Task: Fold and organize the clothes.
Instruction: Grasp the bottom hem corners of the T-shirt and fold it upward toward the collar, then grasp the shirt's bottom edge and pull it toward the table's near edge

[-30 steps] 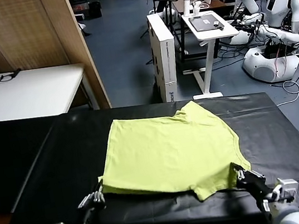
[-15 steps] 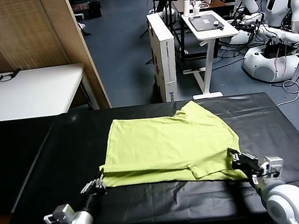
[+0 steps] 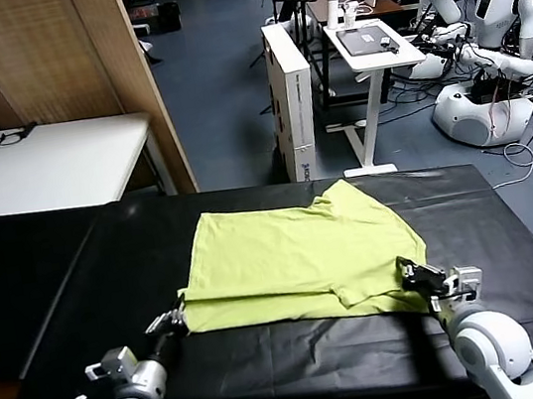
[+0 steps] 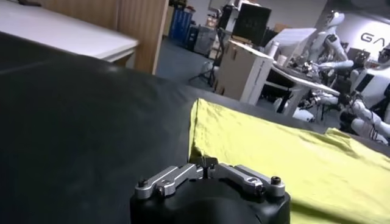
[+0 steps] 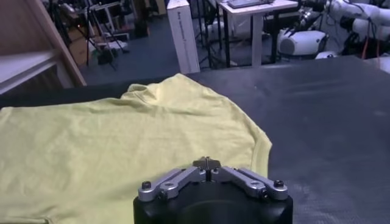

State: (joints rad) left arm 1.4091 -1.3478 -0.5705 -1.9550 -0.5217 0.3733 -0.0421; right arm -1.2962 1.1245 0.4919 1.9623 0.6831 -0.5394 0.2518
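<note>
Black cloth covering the work table (image 3: 300, 355) fills the lower half of the head view, with a white side table (image 3: 51, 166) at the upper left and parked robots (image 3: 483, 37) at the upper right. Lying at the centre of the black surface is the lime T-shirt (image 3: 301, 260), its near hem doubled over so that a folded edge is running across the frame just above both arms. The left gripper (image 3: 171, 321), at lower left, is pinching the shirt's near-left corner, its fingers closed narrow on the fabric. The right gripper (image 3: 421, 277), at lower right, is likewise clamped on the near-right corner, beside the short sleeve.

In the left wrist view, the left gripper's linkage (image 4: 210, 176) is showing drawn together against the yellow-green cloth (image 4: 292, 158); the right wrist view is showing the same (fingertips meeting at the middle) over the T-shirt (image 5: 122, 146).

Progress, as judged: a first fold of the lower portion is under way and looks only part-finished. Remaining work appears to include completing this fold, folding the sleeves or sides, and setting the bundle tidy.
</note>
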